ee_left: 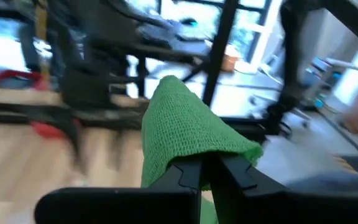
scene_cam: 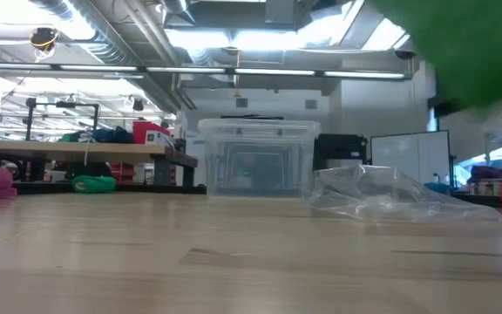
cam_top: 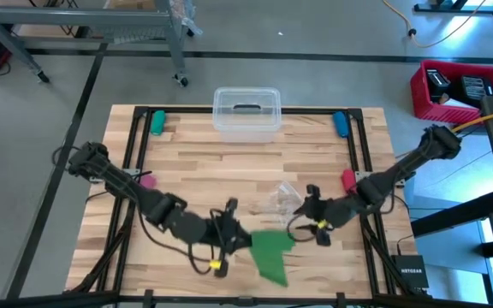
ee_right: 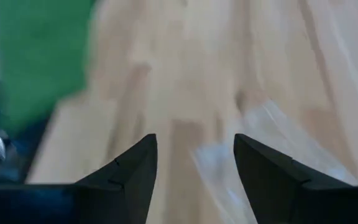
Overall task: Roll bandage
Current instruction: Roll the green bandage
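Left gripper, at the table's near edge just left of centre, with its fingers pressed together on one end of the bandage. The green strip drapes over and past the fingertips in the left wrist view. From above it hangs in the air, spread fairly flat, between the two arms. It is lifted wholly clear of the table.

Right gripper, fingers spread and holding nothing, over bare wood just right of the bandage. The clear bag lies close beyond it.

The roll is not yet begun. To do this step well, the pinched end should stay clamped near its edge so the first turn forms tight. The right gripper would best take the loose end and draw the strip out flat and straight before any winding. It should keep clear of the bag. Folds left in the fabric would likely give a lopsided roll.

Box, at the far edge, plays no part.
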Robot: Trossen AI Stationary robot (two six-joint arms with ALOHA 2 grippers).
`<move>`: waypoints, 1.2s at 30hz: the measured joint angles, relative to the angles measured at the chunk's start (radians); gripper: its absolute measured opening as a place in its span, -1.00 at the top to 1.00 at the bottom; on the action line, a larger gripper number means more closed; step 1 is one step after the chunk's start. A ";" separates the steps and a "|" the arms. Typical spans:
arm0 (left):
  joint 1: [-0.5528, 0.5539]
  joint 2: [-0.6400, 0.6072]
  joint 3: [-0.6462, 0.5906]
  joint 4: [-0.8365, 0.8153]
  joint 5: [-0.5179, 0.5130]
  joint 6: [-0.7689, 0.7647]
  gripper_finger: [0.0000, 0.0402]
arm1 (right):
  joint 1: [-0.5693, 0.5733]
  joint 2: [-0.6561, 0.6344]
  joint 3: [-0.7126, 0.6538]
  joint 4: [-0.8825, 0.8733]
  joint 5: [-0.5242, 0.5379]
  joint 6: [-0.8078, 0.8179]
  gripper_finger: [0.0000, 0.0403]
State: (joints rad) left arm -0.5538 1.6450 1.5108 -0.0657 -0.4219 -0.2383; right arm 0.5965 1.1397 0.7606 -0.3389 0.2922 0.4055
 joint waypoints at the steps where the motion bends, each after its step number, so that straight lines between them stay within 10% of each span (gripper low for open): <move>1: 0.009 -0.005 0.000 0.004 -0.003 0.009 0.95 | 0.020 0.000 -0.024 0.074 0.020 -0.002 -0.07; 9: 0.047 0.004 0.000 -0.003 -0.003 0.016 0.95 | 0.111 0.030 -0.185 0.613 0.204 -0.101 -0.07; 36: 0.065 0.002 0.000 0.062 -0.001 0.080 0.95 | 0.045 0.134 -0.171 0.785 0.213 -0.208 0.00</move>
State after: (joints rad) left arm -0.4885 1.6474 1.5105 -0.0038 -0.4227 -0.1580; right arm 0.6411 1.2739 0.5896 0.4466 0.5052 0.1980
